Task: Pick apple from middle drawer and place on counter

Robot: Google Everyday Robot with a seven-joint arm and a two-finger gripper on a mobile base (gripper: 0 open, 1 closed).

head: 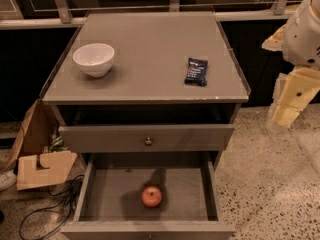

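The apple (152,196), small and red-orange, lies on the floor of the open middle drawer (190,194), near its front centre. The counter (150,39) is the flat grey top of the cabinet, above the drawers. My gripper (272,81) hangs in the air to the right of the cabinet, about level with the counter's front edge and well above and to the right of the apple. Its tan fingers (292,96) stand apart with nothing between them.
A white bowl (93,59) stands at the counter's left and a dark blue snack packet (196,71) lies at its right front. A grey drawer front with a round knob (148,141) sits above the open drawer. Cardboard pieces (40,159) and cables (45,209) lie on the floor at left.
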